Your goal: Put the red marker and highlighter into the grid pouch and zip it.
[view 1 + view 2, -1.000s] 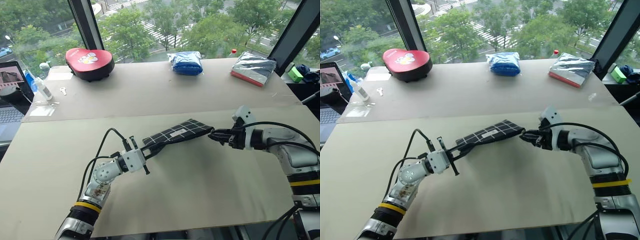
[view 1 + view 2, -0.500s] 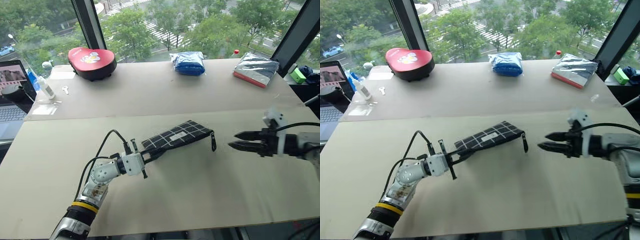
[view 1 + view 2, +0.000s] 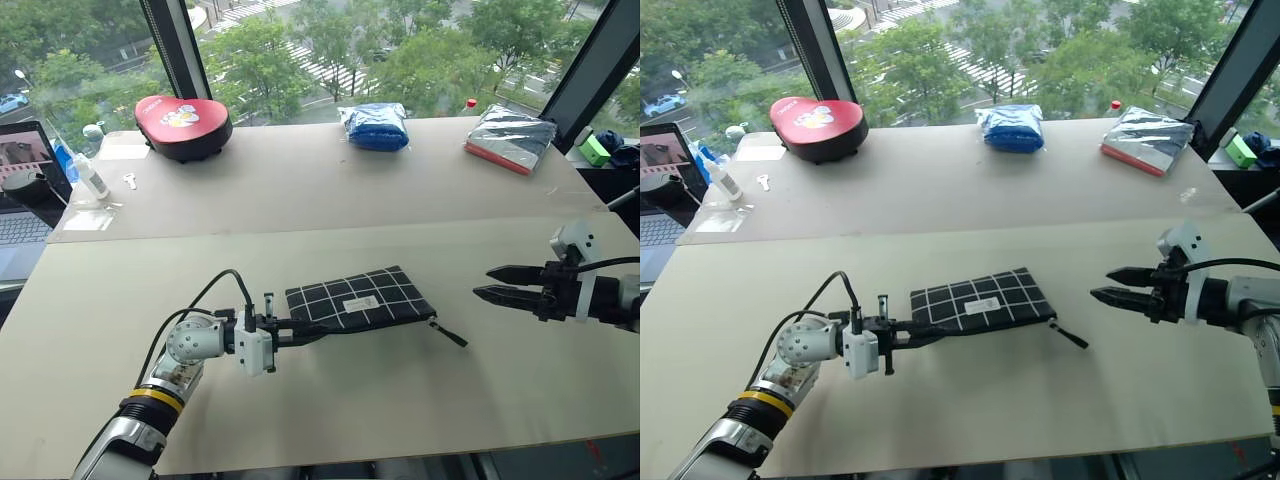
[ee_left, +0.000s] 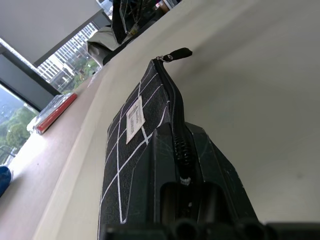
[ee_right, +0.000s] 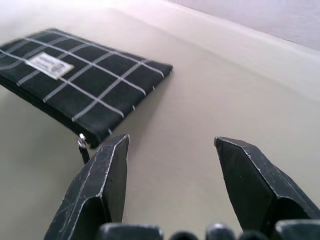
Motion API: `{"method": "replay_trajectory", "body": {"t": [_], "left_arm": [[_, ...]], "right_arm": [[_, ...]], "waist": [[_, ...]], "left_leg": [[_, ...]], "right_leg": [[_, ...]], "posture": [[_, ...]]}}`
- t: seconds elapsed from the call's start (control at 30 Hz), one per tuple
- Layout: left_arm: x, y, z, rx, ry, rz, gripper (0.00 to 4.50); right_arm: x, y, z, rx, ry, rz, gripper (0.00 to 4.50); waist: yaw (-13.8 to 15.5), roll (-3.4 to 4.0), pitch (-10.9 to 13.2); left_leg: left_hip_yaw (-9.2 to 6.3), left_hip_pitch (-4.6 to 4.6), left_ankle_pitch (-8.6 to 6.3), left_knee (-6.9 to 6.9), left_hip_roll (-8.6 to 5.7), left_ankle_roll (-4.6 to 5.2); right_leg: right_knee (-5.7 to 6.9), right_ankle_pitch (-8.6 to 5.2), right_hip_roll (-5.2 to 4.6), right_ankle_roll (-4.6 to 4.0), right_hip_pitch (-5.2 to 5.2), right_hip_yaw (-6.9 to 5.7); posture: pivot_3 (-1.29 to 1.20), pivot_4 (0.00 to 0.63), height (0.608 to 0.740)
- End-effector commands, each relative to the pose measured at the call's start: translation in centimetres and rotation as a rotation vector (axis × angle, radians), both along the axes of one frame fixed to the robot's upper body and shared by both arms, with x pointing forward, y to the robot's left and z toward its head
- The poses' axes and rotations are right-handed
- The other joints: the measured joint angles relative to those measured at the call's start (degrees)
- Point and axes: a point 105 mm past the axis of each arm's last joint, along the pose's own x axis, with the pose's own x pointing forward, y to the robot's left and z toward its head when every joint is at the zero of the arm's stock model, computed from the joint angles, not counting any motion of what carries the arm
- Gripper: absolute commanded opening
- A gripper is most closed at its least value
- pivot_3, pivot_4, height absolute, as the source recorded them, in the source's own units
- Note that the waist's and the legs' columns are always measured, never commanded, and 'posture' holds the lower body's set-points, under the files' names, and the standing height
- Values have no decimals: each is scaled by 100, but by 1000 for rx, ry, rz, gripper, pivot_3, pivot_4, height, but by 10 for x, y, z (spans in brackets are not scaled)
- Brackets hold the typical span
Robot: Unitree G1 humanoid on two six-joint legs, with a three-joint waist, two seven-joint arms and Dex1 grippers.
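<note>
Grid pouch is held tilted above mid-surface, zipper apparently run shut, pull strap trailing. Left hand is clamped on its near end; right hand hangs apart, fingers spread and empty. Remaining: release and withdraw, judged final.

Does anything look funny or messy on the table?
Nothing is spilled or broken. The grid pouch is off the table and zipped, its near end pinched in the left gripper. The open right gripper hovers apart from the pull strap.
</note>
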Motion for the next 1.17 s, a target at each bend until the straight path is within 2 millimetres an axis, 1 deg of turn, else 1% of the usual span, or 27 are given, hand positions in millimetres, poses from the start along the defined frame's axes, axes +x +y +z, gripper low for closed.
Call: {"method": "replay_trajectory", "body": {"t": [0.03, 0.07, 0.1, 0.13, 0.2, 0.27, 0.3, 0.33, 0.4, 0.5, 0.57, 0.6, 0.63, 0.7, 0.77, 0.83, 0.93, 1.07, 1.17], "left_arm": [[3, 0, -2, -1, 3, -34, 409], [4, 1, -4, 9, 15, -40, 819], [5, 2, -7, 22, 37, -43, 992], [7, 3, -9, 30, 52, -46, 1353], [11, 4, -9, 25, 82, -41, 2083], [14, 5, -7, 11, 142, -17, 2690], [14, 6, -7, 12, 179, -12, 3035], [9, 9, -10, 31, 254, -20, 3531], [-1, 12, -13, 59, 358, -41, 4270], [-7, 19, -1, -31, 618, 22, 4270], [-5, 25, 10, -120, 768, 101, 4270], [-2, 30, 14, -152, 827, 151, 4270], [-1, 32, 16, -170, 869, 186, 4270], [3, 49, 16, -205, 950, 338, 4270], [7, 65, 23, -271, 973, 470, 4270], [9, 78, 29, -319, 992, 561, 4270], [8, 89, 37, -367, 1021, 598, 4270], [10, 103, 38, -427, 1008, 665, 4270], [7, 103, 37, -468, 1008, 665, 4270]], "right_arm": [[-4, 9, 8, 15, -33, 33, 3059], [-5, 11, 8, 18, -32, 39, 3065], [-5, 13, 8, 25, -33, 43, 3065], [-5, 14, 9, 29, -35, 46, 3065], [-4, 14, 9, 28, -38, 42, 3065], [-3, 12, 8, 21, -38, 34, 3065], [-3, 12, 8, 18, -39, 33, 3065], [-3, 12, 8, 16, -39, 31, 3065], [-2, 11, 8, 14, -41, 30, 3065], [1, 11, 8, 8, -45, 33, 3065], [3, 10, 8, 7, -45, 36, 3065], [4, 10, 8, 6, -46, 37, 3065], [5, 10, 8, 4, -46, 37, 3065], [8, 9, 8, 2, -50, 36, 3065], [12, 8, 9, 4, -57, 33, 3065], [15, 8, 10, 5, -59, 33, 3065], [19, 9, 9, 8, -60, 37, 3065], [23, 13, 6, 14, -58, 50, 3065], [26, 16, 4, 19, -59, 55, 3065]], "waist": [[-1, 0, 0], [0, 0, 0], [-1, 0, 0], [-3, -1, 0], [-7, -1, 0], [-10, -1, 0], [-13, -1, 0], [-16, -1, 0], [-41, 0, 0], [-72, 1, 0], [-69, 0, 2], [-55, 0, 2], [-41, 0, 3], [-38, 0, 2], [-50, 1, 3], [-42, 0, 3], [-29, 1, 3], [-18, 1, 3], [-20, 1, 3]], "left_leg": [[0, 0, 0, 0, 0, 0], [0, 1, 0, 0, 0, 0], [0, 1, 0, 0, 0, 1], [0, 1, 0, 0, 0, 1], [0, 0, 0, 0, 0, 1], [0, -1, 0, 1, 0, 2], [0, 0, -1, 1, 0, 2], [0, -1, -1, 1, 0, 3], [0, 0, -2, 0, 0, 5], [0, 2, -4, -2, 4, 7], [0, 4, -6, 0, 6, 10], [0, 2, -7, 0, 5, 12], [-1, 5, -24, 1, 5, 41], [-2, 10, -24, 0, 6, 41], [-2, 18, -20, -4, 9, 31], [-1, 21, 0, -11, 11, -4], [-1, 20, 0, -10, 12, -7], [-1, 21, 0, -10, 11, -8], [0, 19, 0, -10, 11, -10]], "right_leg": [[1, 0, 0, 0, 1, 0], [1, 0, 0, 0, 1, 0], [1, 0, 0, 0, 1, -1], [2, 0, 1, 0, 1, -1], [1, 0, 1, 0, 0, -1], [1, 0, 1, 0, 0, -1], [2, 0, 1, 0, 0, -1], [2, 0, 1, 1, 0, -1], [3, 0, 2, 1, -1, 0], [6, -1, 7, 1, -5, 2], [9, -1, 9, 2, -3, 3], [7, -1, 9, 2, -3, 3], [9, -2, 9, 3, 0, 4], [10, -2, 12, 3, 1, 3], [12, -2, 14, 2, 2, 3], [11, -2, 15, 2, 1, 4], [10, -2, 16, 1, 1, 4], [8, -2, 15, 1, 4, 4], [7, -1, 14, 0, 4, 5]], "posture": [[0, 150, 740], [0, 150, 740], [0, 150, 740], [0, 150, 740], [0, 150, 740], [0, 150, 740], [0, 150, 740], [0, 150, 740], [0, 150, 740], [0, 150, 740], [0, 150, 740], [0, 150, 740], [0, 150, 740], [0, 150, 740], [0, 150, 740], [0, 150, 740], [0, 150, 740], [0, 150, 740], [0, 150, 740]]}}
